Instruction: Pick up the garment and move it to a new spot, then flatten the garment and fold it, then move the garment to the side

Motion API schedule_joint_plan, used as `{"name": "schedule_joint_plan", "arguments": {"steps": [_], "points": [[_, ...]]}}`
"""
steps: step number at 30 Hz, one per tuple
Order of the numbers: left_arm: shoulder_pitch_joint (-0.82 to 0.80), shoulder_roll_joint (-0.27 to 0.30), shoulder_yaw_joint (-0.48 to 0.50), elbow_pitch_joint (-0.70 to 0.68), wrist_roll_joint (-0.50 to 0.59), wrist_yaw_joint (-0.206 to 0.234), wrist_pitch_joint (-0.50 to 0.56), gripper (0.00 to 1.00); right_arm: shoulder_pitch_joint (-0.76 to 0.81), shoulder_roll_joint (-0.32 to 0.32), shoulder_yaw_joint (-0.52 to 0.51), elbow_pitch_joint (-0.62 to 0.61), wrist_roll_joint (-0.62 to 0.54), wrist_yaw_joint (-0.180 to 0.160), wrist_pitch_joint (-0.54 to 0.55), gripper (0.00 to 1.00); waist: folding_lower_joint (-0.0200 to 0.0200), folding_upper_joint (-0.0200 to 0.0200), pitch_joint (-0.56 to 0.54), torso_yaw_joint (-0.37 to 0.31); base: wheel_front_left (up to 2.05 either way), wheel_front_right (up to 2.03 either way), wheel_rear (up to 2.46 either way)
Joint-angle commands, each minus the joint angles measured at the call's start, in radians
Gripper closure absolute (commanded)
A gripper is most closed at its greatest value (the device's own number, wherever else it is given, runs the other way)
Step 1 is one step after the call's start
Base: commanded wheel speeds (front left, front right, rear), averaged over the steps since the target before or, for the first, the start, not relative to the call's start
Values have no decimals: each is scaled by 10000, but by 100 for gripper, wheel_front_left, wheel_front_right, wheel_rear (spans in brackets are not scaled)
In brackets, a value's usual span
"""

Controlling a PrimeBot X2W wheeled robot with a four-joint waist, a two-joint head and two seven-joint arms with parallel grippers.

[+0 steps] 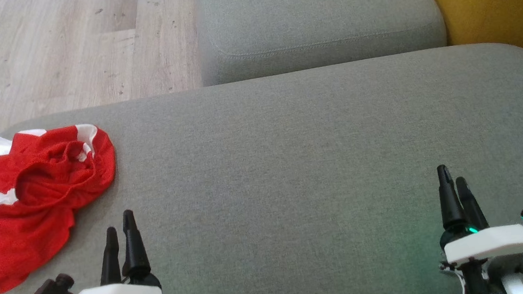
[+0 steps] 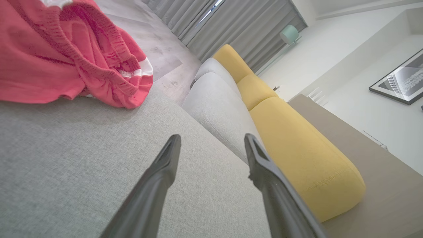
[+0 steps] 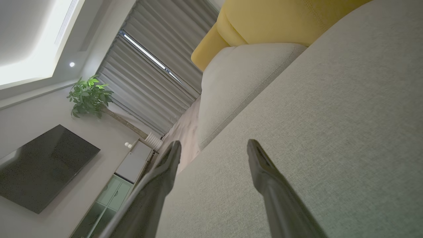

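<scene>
The red garment (image 1: 34, 200) runs off the head view's left edge, and its bunched folds hide its shape. In the left wrist view the right edge cuts off the framed picture (image 2: 400, 79).

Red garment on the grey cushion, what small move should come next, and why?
Probably swing the left gripper forward-left onto the crumpled red garment: it lies untouched at the left end of the cushion, that gripper is open, empty and nearest.
</scene>
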Motion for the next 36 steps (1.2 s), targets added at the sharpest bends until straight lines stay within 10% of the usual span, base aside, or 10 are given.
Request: {"name": "schedule_joint_plan", "arguments": {"steps": [1,36], "points": [[-251,60,42,-453,349,0,-126,0,-174,-62,209,-451,-374,42,-145,0,0,0,-15,7,0,0,0],[-63,78,-637,-684,4422,292,-1135,0,36,-87,947,-712,-4602,64,-1148,0,0,0,-316,184,0,0,0]]}}
